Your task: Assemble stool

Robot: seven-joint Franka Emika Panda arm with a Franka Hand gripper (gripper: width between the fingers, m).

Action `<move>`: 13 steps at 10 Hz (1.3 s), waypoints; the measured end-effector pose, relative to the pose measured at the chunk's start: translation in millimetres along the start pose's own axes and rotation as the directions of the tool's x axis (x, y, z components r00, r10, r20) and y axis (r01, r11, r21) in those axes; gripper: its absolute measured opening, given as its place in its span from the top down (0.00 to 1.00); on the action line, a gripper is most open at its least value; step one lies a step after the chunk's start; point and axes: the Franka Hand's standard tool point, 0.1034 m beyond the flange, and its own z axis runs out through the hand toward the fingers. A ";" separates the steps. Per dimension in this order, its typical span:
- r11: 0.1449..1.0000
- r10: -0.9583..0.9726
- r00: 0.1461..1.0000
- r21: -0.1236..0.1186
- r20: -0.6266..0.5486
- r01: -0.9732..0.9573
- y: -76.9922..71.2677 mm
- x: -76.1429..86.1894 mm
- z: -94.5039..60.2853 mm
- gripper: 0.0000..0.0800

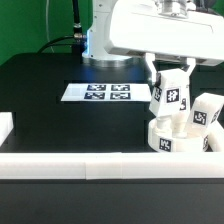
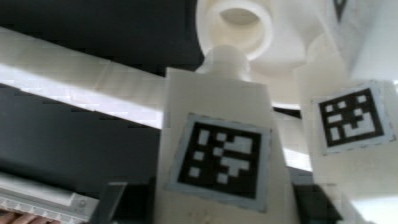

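Assembly looks partly done: right of the marker board point(image 1: 98, 93), the claw point(image 1: 172, 72) is closed on one leg point(image 1: 170, 97) held upright over the seat point(image 1: 178, 138) at the counter's point(image 1: 45, 120) near right. Another leg point(image 1: 206, 113) stands farther right. The third leg and the seat holes' fit are hidden.

The seat point(image 1: 172, 137) and the leg point(image 1: 170, 96) standing in it look like smooth white plastic with a faint sheen; the leg's point(image 2: 222, 130) printed black-and-white tag is flat and matt. A second leg point(image 1: 206, 112), at three o'clock from the first, has the same finish. The table point(image 1: 50, 110) is matt black. The marker board point(image 1: 100, 92) looks like thin matt card. The border rail point(image 1: 70, 165) is smooth white plastic.
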 end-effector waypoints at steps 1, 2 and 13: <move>1.000 0.004 1.000 0.001 0.003 -0.004 -1.0 -1.9 -0.3 0.59; 1.000 0.003 1.000 0.003 0.004 -0.003 -2.9 -2.1 -0.2 0.59; 1.000 -0.006 1.000 0.004 0.026 0.006 -6.8 -14.8 8.3 0.59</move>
